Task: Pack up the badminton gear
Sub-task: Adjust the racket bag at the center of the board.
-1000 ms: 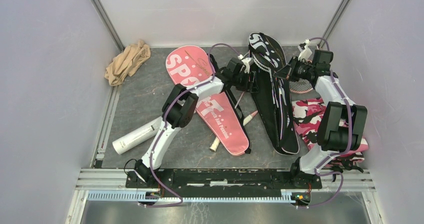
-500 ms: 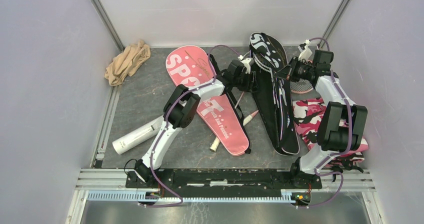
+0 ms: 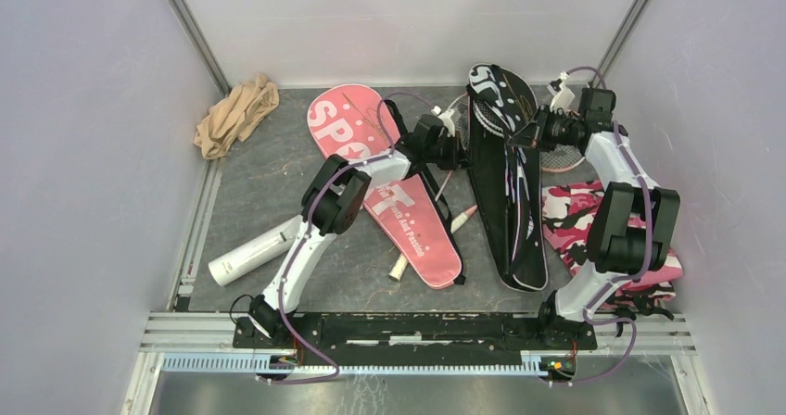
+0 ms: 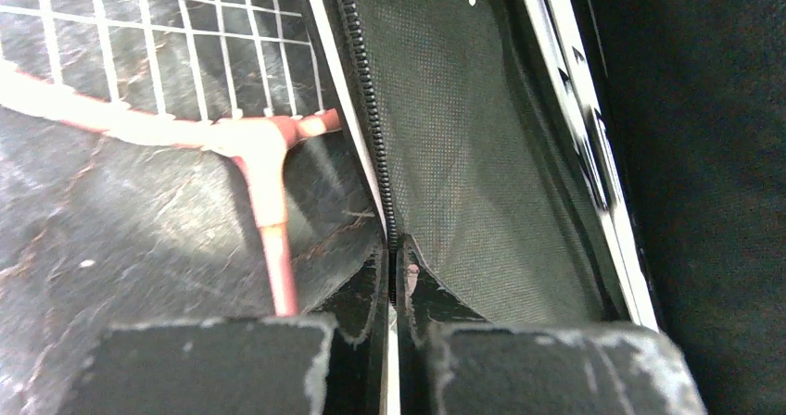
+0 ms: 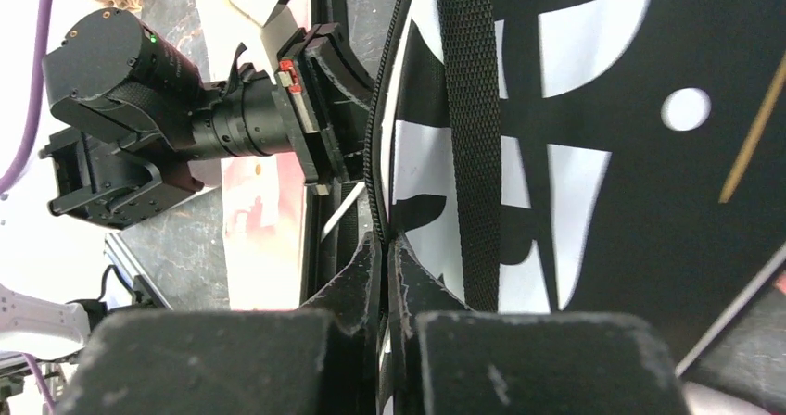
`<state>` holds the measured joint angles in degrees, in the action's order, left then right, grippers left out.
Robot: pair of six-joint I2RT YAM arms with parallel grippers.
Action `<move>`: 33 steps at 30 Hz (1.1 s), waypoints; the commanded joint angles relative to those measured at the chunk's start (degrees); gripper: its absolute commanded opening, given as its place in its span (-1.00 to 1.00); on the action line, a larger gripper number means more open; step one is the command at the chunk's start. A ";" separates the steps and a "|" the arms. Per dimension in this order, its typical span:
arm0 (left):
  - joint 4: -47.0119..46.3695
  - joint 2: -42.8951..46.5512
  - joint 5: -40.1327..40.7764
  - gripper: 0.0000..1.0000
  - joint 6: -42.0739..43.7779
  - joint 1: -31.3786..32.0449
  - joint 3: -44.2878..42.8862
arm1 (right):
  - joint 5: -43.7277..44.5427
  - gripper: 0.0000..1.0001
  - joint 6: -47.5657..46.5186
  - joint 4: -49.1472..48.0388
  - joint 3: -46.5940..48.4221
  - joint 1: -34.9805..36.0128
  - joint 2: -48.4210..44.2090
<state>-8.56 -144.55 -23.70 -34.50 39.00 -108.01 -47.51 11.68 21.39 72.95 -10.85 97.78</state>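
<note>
Soft, even overhead light, faint shadows — top view sharp; wrist views blur up close, the black bag [image 4: 482, 156] grainy and dim.

pink bag [image 3: 419, 232] — white letters "SPO" and "T", smaller print partly readable: "And Passion"

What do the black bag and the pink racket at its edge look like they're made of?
The black bag: likely woven synthetic cloth, matt; fine-weave grey lining, coil zip and webbing strap show. The racket: smooth pink painted frame, metal or composite, cannot tell which; thin white strings, probably nylon.
</note>
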 commanded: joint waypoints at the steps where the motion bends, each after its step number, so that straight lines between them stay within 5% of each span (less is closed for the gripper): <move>1: 1.02 8.05 -3.71 -0.96 -3.53 -1.65 1.41 | 3.41 -1.00 -6.44 3.63 7.68 -0.18 1.39; 8: 9.50 17.30 -4.40 -0.96 -8.30 -3.33 2.70 | 8.83 -1.00 -15.46 11.97 14.93 4.10 3.03; 18: 13.39 29.99 -4.00 -0.96 -14.56 -6.13 8.92 | 3.38 -1.00 -18.09 12.74 17.09 15.04 1.01; 33: 18.29 48.55 9.85 -0.96 -18.04 -11.82 26.01 | -1.01 -0.93 -20.09 13.53 21.63 26.67 3.77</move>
<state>11.62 -101.69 -19.99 -50.39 28.40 -83.79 -44.42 -6.07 34.81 90.94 14.31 100.90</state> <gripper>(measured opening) 0.043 0.018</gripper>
